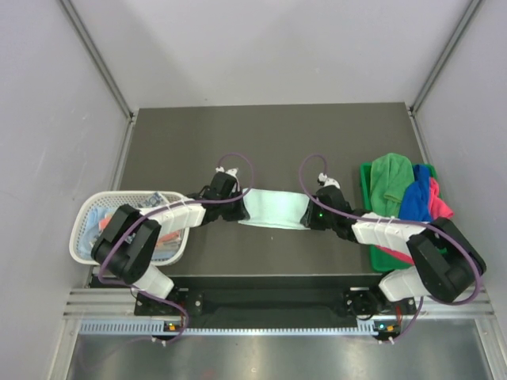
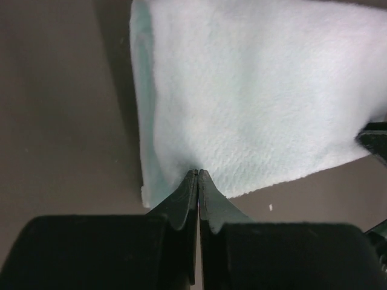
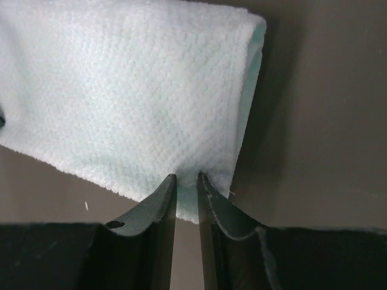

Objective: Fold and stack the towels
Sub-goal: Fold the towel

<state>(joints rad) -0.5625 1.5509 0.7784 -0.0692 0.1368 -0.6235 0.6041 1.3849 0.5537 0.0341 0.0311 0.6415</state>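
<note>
Mint towel (image 1: 273,208) lies folded on the dark table (image 1: 269,134), midway between the two arms and towards the near edge; left gripper (image 2: 198,176) pinches its left end, jaws pressed tight together on the hem; right gripper (image 3: 186,180) nips the right end, jaws narrow with cloth caught between them; green towel (image 1: 392,176), blue towel (image 1: 415,199) and pink towel (image 1: 440,209) sit heaped in the green bin (image 1: 365,176) at right; white basket (image 1: 81,237) at left holds other towels (image 1: 101,215), partly hidden by the left arm (image 1: 170,212).
</note>
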